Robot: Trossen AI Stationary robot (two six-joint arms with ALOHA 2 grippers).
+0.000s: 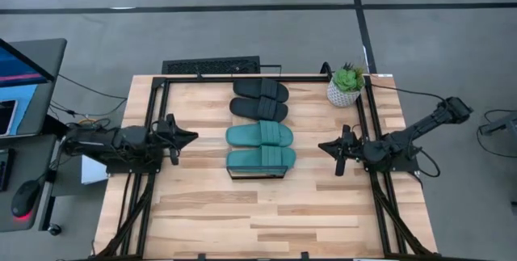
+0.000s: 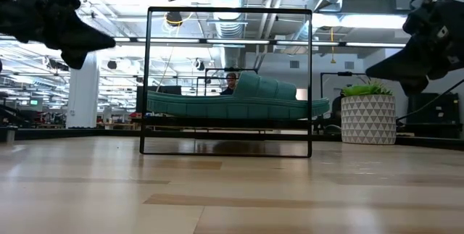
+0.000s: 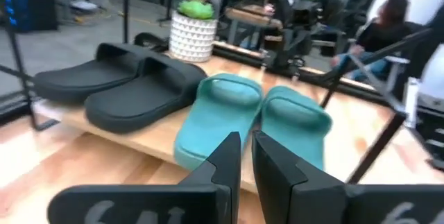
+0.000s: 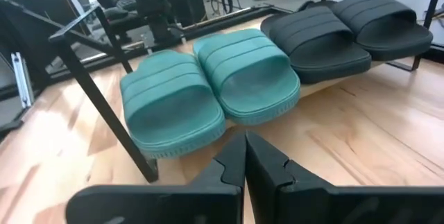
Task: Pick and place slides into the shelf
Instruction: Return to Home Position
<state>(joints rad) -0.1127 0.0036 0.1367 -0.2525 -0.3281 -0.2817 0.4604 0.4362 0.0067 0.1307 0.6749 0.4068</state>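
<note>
High view: four slides sit in one row on the shelf (image 3: 125,135) at mid-table, straps all the same way. The black slides (image 1: 258,108) take the far half and the teal slides (image 1: 259,136) the near half, each touching its neighbour. Left gripper (image 1: 192,137) hangs left of the shelf, pointing at the teal pair, well apart from it and holding nothing; its wrist view shows the fingers drawn together with only a sliver between the tips. Right gripper (image 1: 323,145) mirrors it on the right side, also clear of the shelf and empty, fingers pressed closed. Obstructions: the shelf's thin black wire frame rises around the slides, and in the right wrist view one slanted post runs just left of the outer teal slide. From the low view, the frame outlines a tall rectangle, and the nearest teal slide hides everything behind it. Surroundings: potted plant (image 1: 346,85) in a white patterned pot at the table's (image 1: 210,212) far right corner, just beside the frame rail; dark panel (image 1: 212,66) beyond the far edge; monitor (image 1: 20,67) and mouse (image 1: 24,199) on a side desk at left. A seated person (image 3: 388,30) shows in the room behind.
</note>
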